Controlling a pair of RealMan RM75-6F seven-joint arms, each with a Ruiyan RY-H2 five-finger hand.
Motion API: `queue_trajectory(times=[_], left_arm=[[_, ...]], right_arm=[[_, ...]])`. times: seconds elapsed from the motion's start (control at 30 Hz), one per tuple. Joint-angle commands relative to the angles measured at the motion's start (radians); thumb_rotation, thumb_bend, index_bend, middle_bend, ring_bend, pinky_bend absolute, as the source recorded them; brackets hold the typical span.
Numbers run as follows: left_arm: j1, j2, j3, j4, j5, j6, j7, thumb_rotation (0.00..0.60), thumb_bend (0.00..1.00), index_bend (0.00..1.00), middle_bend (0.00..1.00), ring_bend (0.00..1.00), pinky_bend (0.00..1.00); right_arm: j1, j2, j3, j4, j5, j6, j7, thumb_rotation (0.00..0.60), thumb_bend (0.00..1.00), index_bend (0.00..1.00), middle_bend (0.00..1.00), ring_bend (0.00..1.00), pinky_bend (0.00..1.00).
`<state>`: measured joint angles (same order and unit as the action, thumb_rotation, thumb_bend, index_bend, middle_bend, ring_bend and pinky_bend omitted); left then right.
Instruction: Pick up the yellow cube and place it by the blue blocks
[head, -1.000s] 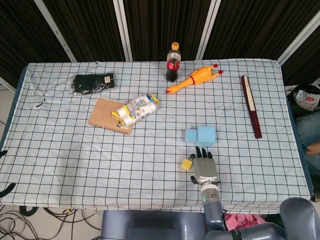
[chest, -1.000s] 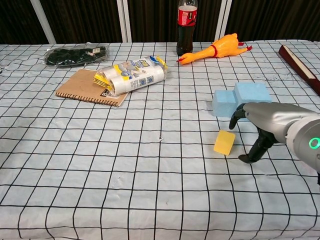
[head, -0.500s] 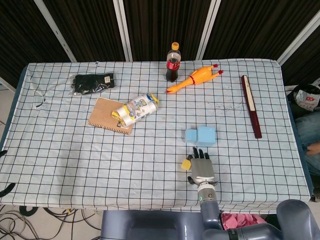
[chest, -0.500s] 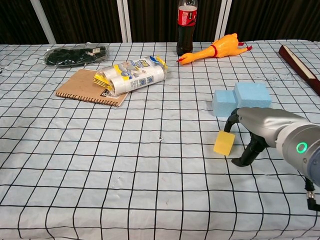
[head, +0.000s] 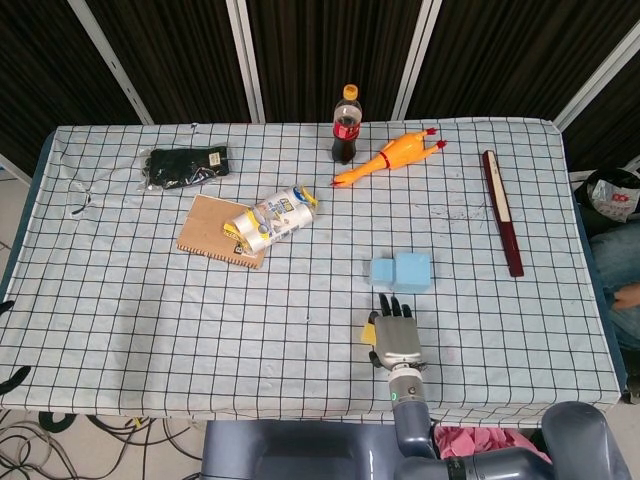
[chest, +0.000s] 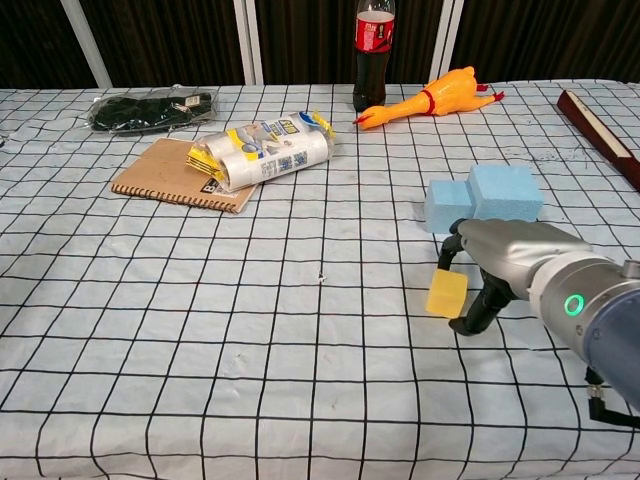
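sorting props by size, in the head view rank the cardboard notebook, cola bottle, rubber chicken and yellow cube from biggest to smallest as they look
1. cardboard notebook
2. rubber chicken
3. cola bottle, though standing upright it is foreshortened, so this is unsure
4. yellow cube

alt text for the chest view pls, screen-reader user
The robot's right hand closes around a yellow cube on a checkered tablecloth, just in front of two blue blocks. A notebook, cola bottle and rubber chicken lie farther back.

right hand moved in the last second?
Yes. In the head view the right hand has shifted left along the checked tablecloth, closing onto the small yellow cube; it now sits under the left part of the light blue foam blocks.
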<state>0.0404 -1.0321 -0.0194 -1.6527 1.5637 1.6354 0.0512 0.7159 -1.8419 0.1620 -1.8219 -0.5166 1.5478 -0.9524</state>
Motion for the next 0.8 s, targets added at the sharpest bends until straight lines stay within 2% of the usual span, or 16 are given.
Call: queue_trajectory(times=[0.03,0.33,0.8], left_arm=[[0.000,0.000,0.000,0.000,-0.001,0.000,0.000,0.600,0.04,0.17,0.06,0.00,0.00],[0.000,-0.001,-0.002,0.000,-0.004,0.000,0.004,0.600,0.04,0.19,0.06,0.00,0.00],[0.001,-0.002,-0.003,0.000,-0.007,-0.001,0.008,0.600,0.04,0.19,0.06,0.00,0.00]], right_arm=[[-0.004,-0.009,0.001,0.013,-0.012,-0.002,0.002,0.600,0.23,0.37,0.00,0.00,0.09],[-0.012,-0.022,0.007,0.040,-0.035,-0.012,0.001,0.600,0.23,0.39,0.00,0.00,0.09],[-0.021,-0.028,0.019,0.053,-0.037,-0.042,-0.013,0.600,0.29,0.41,0.00,0.00,0.09]])
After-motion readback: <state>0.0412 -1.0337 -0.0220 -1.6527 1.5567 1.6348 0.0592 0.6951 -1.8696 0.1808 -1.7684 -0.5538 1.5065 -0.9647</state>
